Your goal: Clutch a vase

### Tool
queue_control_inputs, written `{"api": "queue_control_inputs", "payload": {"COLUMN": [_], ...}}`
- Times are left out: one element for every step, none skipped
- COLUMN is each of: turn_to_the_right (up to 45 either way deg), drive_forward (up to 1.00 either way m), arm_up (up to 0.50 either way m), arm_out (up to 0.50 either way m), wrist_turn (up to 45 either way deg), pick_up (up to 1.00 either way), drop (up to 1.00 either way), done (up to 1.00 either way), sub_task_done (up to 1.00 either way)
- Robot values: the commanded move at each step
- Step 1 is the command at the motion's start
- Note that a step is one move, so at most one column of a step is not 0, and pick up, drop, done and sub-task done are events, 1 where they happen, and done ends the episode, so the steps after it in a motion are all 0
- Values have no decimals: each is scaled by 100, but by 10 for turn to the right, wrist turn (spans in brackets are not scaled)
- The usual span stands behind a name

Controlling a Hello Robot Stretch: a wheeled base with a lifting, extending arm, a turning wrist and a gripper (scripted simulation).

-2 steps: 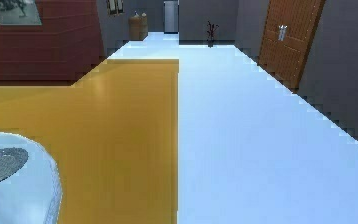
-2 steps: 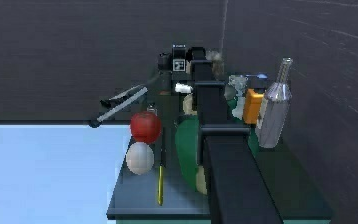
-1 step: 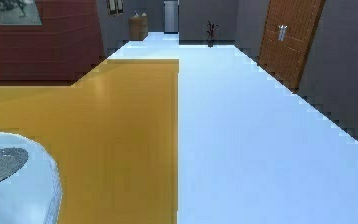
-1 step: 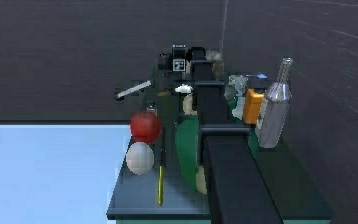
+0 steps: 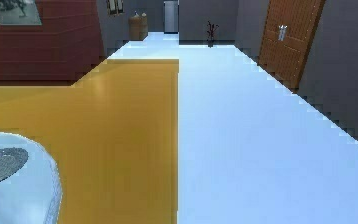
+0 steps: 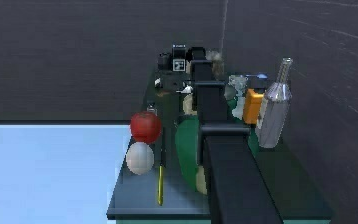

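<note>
Long dark table (image 6: 137, 192) lies under the gripper (image 6: 174, 58), and I cannot tell if it holds anything. Tall silver bottle-shaped vessel (image 6: 275, 105), possibly the vase, stands right of the gripper; red ball (image 6: 145, 125) and white ball (image 6: 139, 158) sit left

The dark desk (image 6: 297, 185) carries one red round ball (image 6: 145, 125) and one white round ball (image 6: 139, 158) at its near left. It also carries one thin yellow stick (image 6: 160, 185), one green rounded object (image 6: 190, 148), one orange container (image 6: 253, 105) and, on the right, one tall silver narrow-necked vessel (image 6: 275, 100). The room ahead has one brown wooden door (image 5: 292, 40) on the right, one small wooden cabinet (image 5: 138, 27), one pale upright appliance (image 5: 170, 17), one dark pot with red stems (image 5: 211, 35) at the far end, one framed picture (image 5: 15, 12) at the far left and one orange rug (image 5: 97, 120).
</note>
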Motion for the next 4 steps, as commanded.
{"api": "queue_control_inputs", "payload": {"turn_to_the_right": [0,0,0,0], "drive_forward": [0,0,0,0], "arm_up": [0,-10,0,10], "arm_out": [0,0,0,0], "wrist_turn": [300,0,0,0], "pick_up": [0,0,100,0], "drop": [0,0,0,0], "done": [0,0,0,0], "sub_task_done": [0,0,0,0]}}
